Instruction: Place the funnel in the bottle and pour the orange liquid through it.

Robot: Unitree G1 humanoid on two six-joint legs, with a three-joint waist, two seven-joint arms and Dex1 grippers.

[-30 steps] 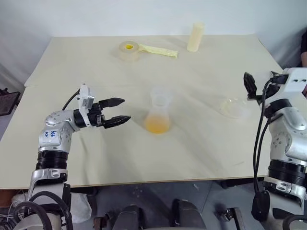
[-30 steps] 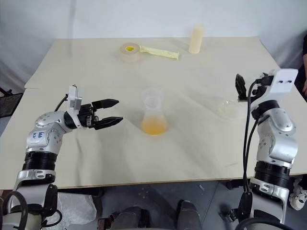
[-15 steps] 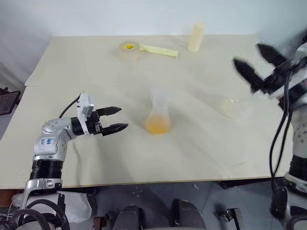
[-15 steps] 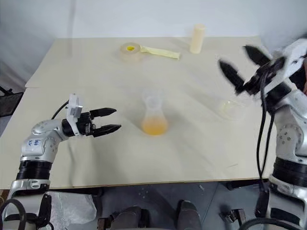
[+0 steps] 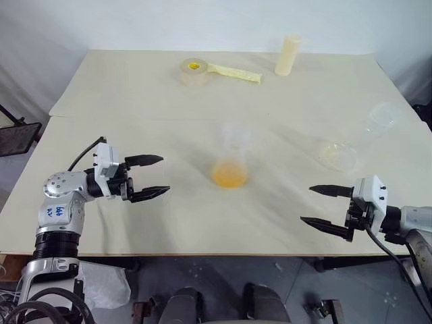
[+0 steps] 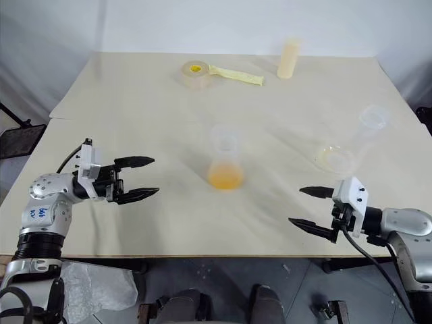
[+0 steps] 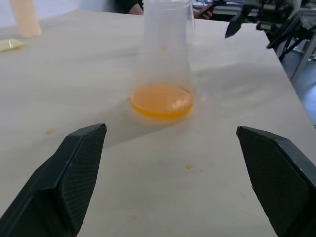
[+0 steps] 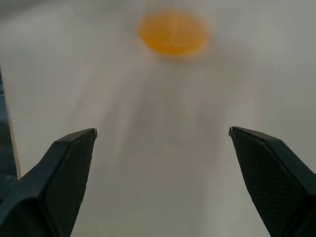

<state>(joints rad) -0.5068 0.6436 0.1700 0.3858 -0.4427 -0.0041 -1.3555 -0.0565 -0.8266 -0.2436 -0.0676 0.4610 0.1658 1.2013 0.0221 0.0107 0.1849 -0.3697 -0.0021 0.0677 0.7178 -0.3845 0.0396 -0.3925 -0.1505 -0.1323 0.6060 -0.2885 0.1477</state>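
Bottle (image 5: 231, 162) walls barely show above orange liquid (image 5: 229, 176); both tools (image 5: 148, 177) (image 5: 325, 206) released, empty.

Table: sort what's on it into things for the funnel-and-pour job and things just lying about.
For the job:
- bottle
- orange liquid, in the bottle's base
- funnel, apparently at the bottle's neck
- clear cone vessel, standing upright

Lying about:
- tape roll with its yellow strip
- cream cylinder

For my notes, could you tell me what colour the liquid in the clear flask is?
Bright orange liquid, clearest in the left wrist view.
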